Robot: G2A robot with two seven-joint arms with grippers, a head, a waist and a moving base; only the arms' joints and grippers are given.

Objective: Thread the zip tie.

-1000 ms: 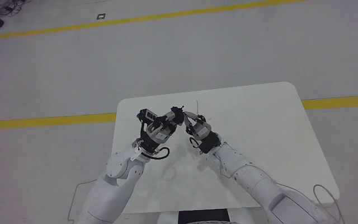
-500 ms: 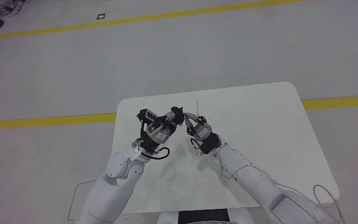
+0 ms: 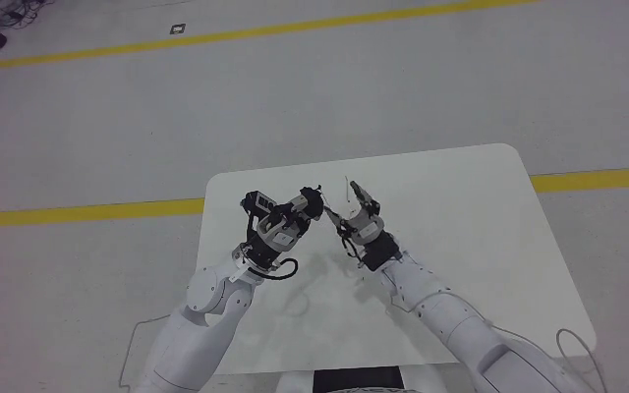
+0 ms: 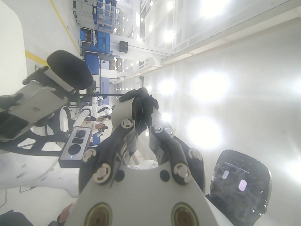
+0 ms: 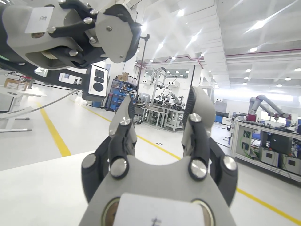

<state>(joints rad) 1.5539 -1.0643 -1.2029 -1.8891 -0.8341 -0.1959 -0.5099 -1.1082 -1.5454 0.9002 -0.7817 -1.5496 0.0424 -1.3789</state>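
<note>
**Two grippers held tip to tip above the tabletop**

The left gripper has its fingers pressed together, with the dark pads meeting at the tips. Whether anything is pinched between them cannot be told. The right gripper faces it with its fingers spread wide apart. In the top view both grippers stand over the white tabletop. The right gripper's nearer finger is close to the left gripper's closed tips, but the two do not touch. A thin pale strip, apparently the zip tie, shows just beside the tip of the right gripper's farther finger and a little apart from the left gripper's tips. Whether the strip lies flat on the tabletop or stands off it cannot be told. In the right wrist view the left gripper appears side-on, closed, and apart from the open fingers
</note>
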